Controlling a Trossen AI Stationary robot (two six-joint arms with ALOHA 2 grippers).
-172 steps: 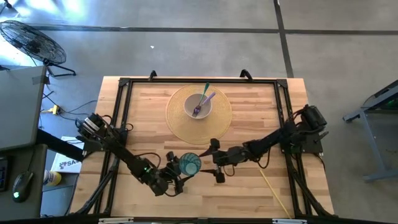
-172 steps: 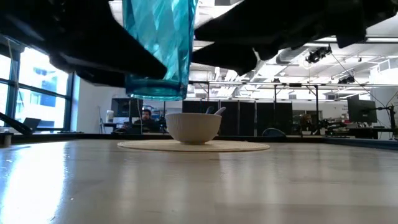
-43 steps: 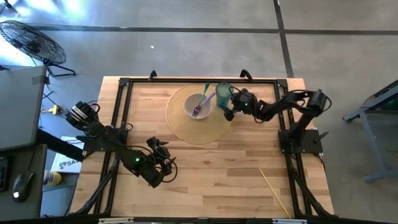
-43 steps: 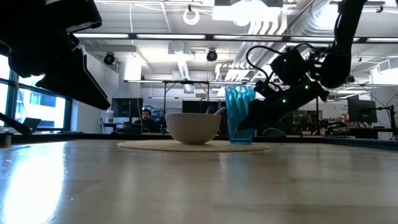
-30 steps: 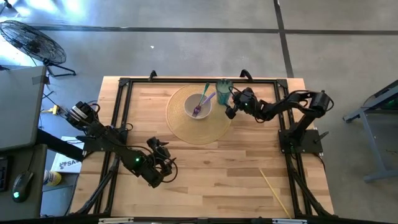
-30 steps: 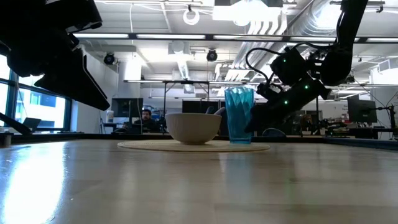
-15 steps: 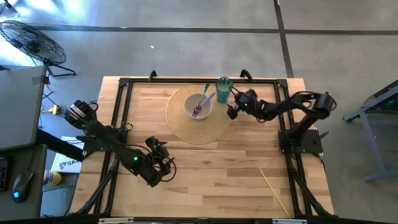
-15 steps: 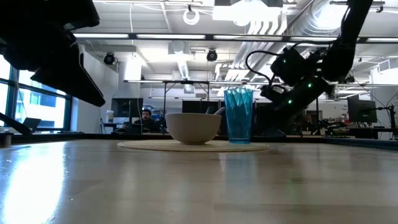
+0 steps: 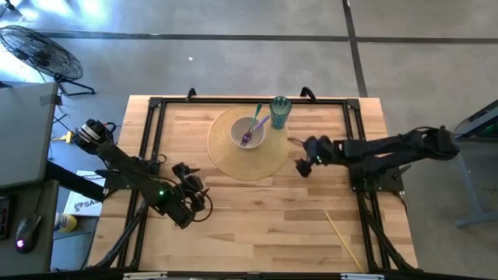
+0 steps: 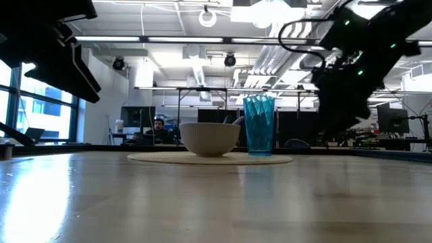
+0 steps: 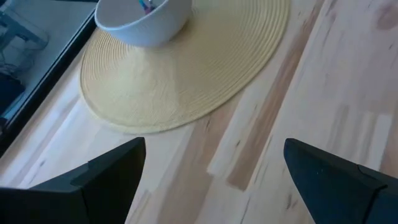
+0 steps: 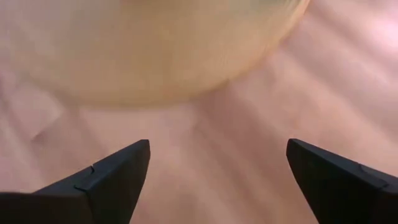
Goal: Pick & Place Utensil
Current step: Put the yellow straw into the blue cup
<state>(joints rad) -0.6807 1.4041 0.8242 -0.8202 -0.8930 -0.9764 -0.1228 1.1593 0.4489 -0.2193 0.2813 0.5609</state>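
Note:
A white bowl [image 9: 249, 131] stands on a round woven yellow placemat [image 9: 249, 159] at the table's far middle; a purple utensil and a green utensil [image 9: 259, 113] lean in it. A blue tumbler [image 9: 279, 110] stands upright on the mat's far right edge, also in the low view [image 10: 260, 125]. My right gripper [image 9: 303, 165] is open and empty, to the right of the mat; it looks down on the mat's edge [image 12: 155, 56]. My left gripper [image 9: 192, 180] is open and empty near the table's left middle, facing the bowl [image 11: 143, 18].
A black frame [image 9: 156, 109] runs along the table's sides. A thin yellow stick [image 9: 342, 237] lies near the front right. A fan [image 9: 39, 50] stands on the floor beyond the far left corner. Bare wood lies in front of the mat.
My right gripper has let go of the blue tumbler, which now stands on the mat's far right edge, and has drawn back toward the table's near and right side. My left gripper has shifted a little toward the far left.

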